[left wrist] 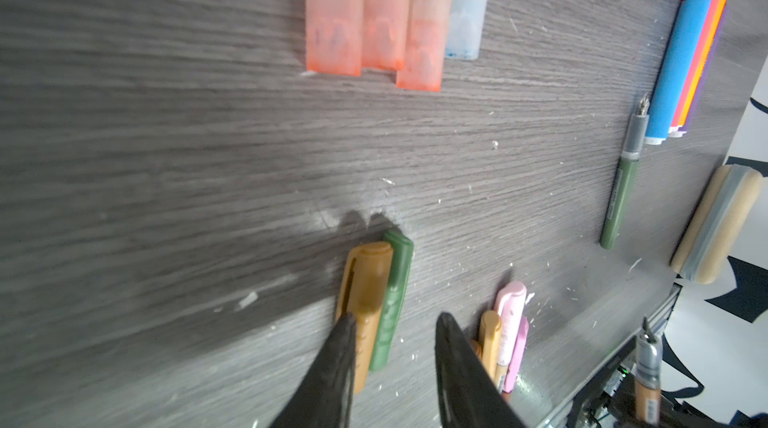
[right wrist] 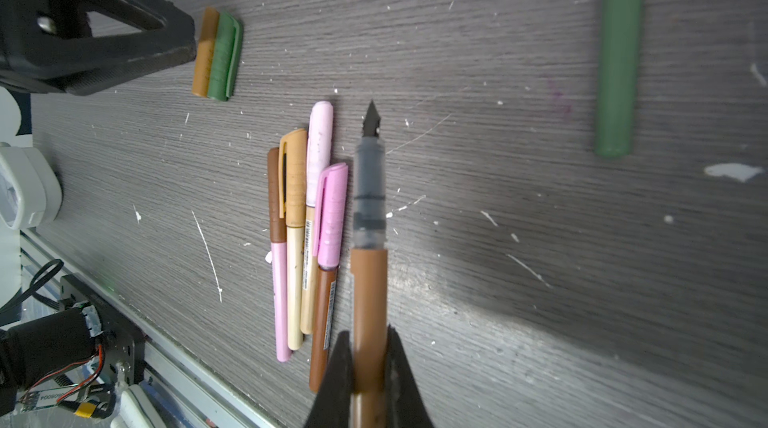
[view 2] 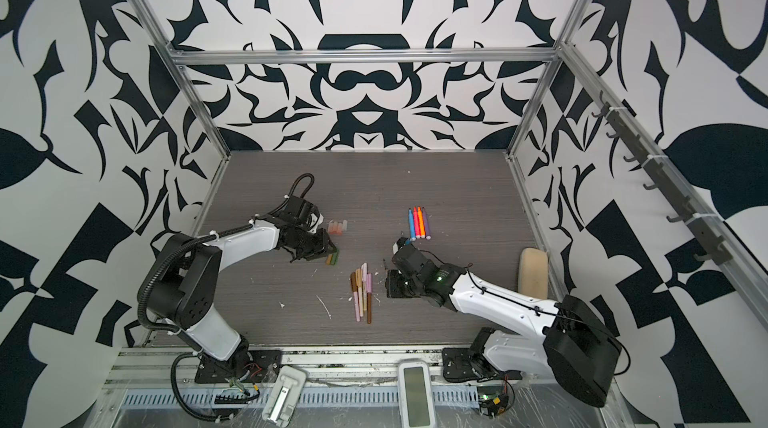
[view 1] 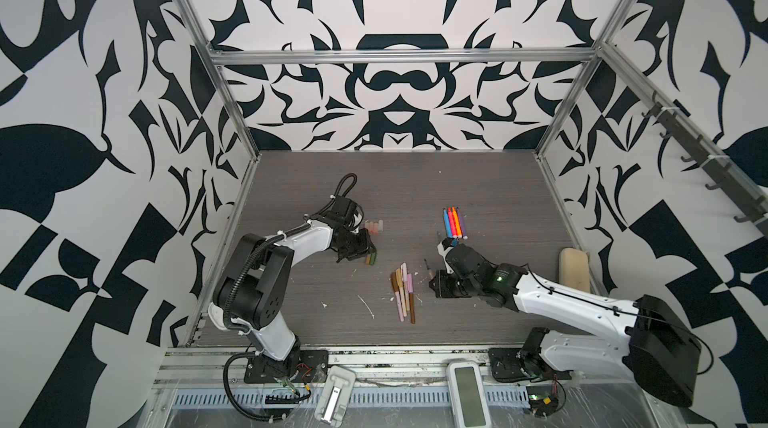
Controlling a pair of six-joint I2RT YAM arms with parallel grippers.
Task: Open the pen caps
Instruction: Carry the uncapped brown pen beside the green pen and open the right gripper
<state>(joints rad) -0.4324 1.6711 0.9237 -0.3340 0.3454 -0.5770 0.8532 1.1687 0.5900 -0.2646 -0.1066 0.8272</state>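
My left gripper (left wrist: 397, 318) is open, its fingers straddling the air just above a tan pen cap (left wrist: 365, 280) and a green pen cap (left wrist: 397, 293) that lie side by side on the table (view 1: 498, 197). My right gripper (right wrist: 369, 334) is shut on a brown pen (right wrist: 369, 280) whose cap is off, its dark nib bare. Beside it lie several slim capped pens (right wrist: 307, 218) in a bundle (view 1: 402, 293). A green uncapped pen (left wrist: 619, 197) lies farther back. Several bright pens (view 1: 454, 222) lie uncapped, and their translucent caps (view 1: 374, 226) sit in a row near my left gripper (view 1: 360, 255).
A beige sponge block (view 1: 574, 270) stands at the right wall. White flecks and streaks (view 1: 368, 307) litter the grey wood surface. Two white devices (view 1: 466, 392) lie on the front rail beyond the table's edge.
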